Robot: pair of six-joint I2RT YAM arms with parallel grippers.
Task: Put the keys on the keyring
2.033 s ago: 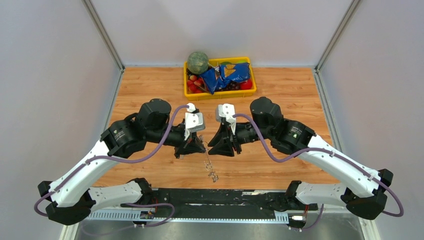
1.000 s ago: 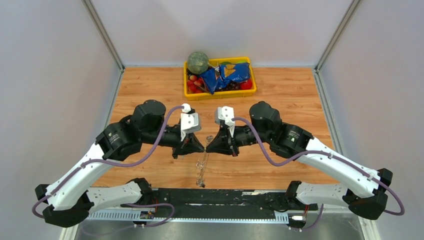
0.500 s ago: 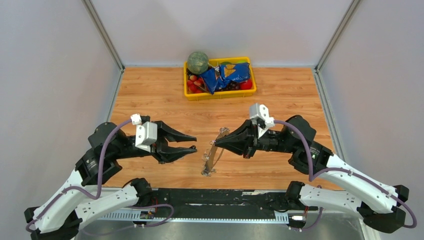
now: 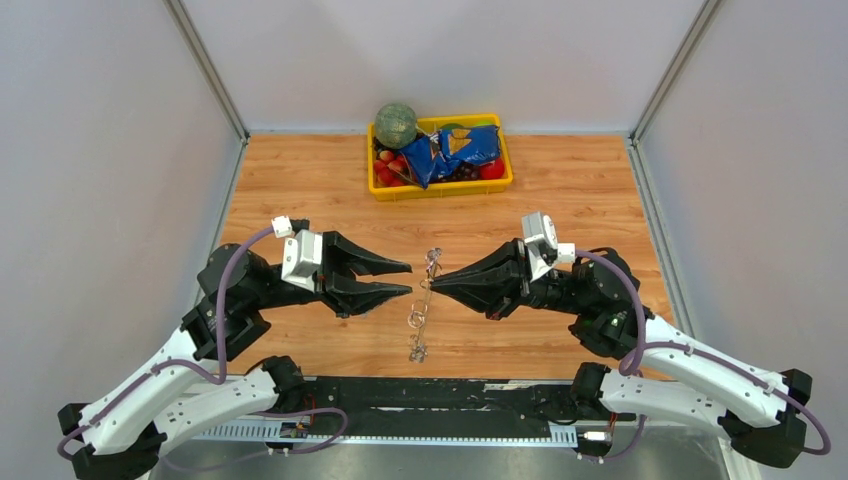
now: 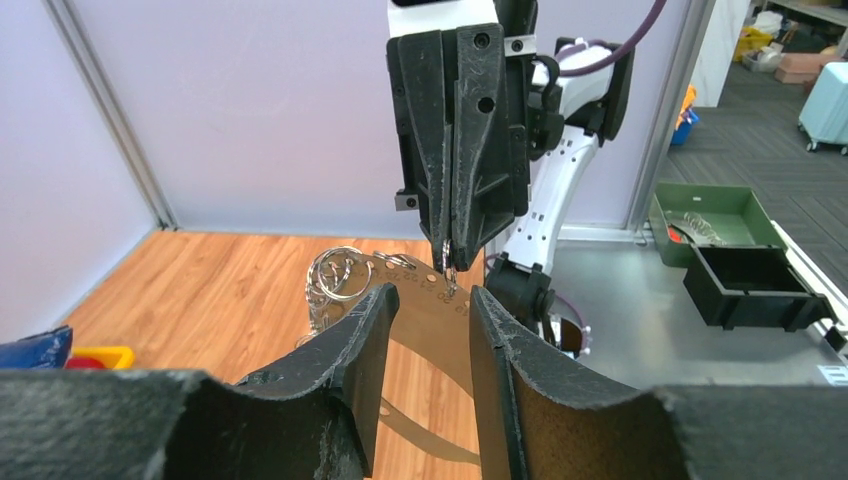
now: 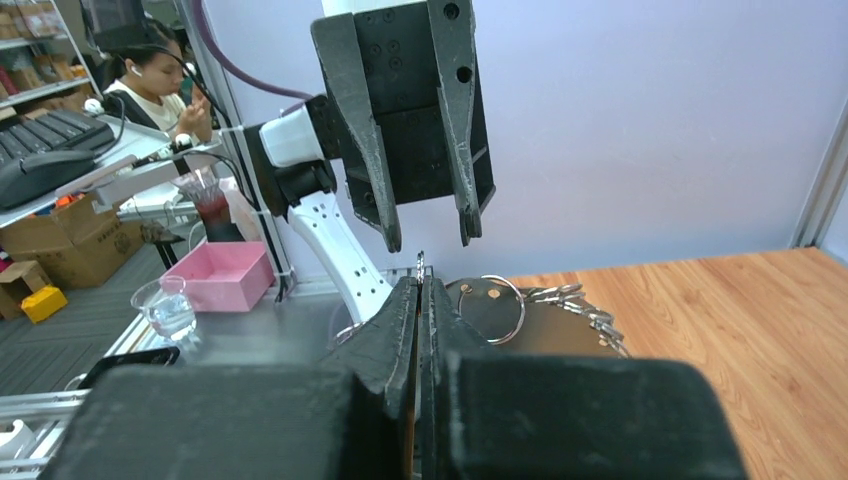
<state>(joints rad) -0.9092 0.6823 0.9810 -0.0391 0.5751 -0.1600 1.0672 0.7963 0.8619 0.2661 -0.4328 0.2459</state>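
The keyring (image 4: 423, 303) is a thin strip with small silver rings along it. It hangs edge-on between the two arms, clear of the wooden table. My right gripper (image 4: 441, 283) is shut on its upper part. In the right wrist view the pads (image 6: 405, 310) pinch the strip, and a large ring (image 6: 490, 310) lies just beyond. My left gripper (image 4: 409, 279) is open with nothing between its fingers, pointing at the keyring from the left, a short gap away. In the left wrist view the rings (image 5: 336, 275) show past the open fingertips (image 5: 375, 310). The keys are out of view.
A yellow tray (image 4: 400, 190) stands at the back centre. It holds a green ball (image 4: 396, 125), a blue bag (image 4: 455, 152) and red pieces. Grey walls close the table on three sides. Both arm bases sit at the near edge.
The left gripper let go, opened and drew back left, then came in toward the keyring again. The right arm rose, turned and took hold of the keyring, which now hangs more upright.
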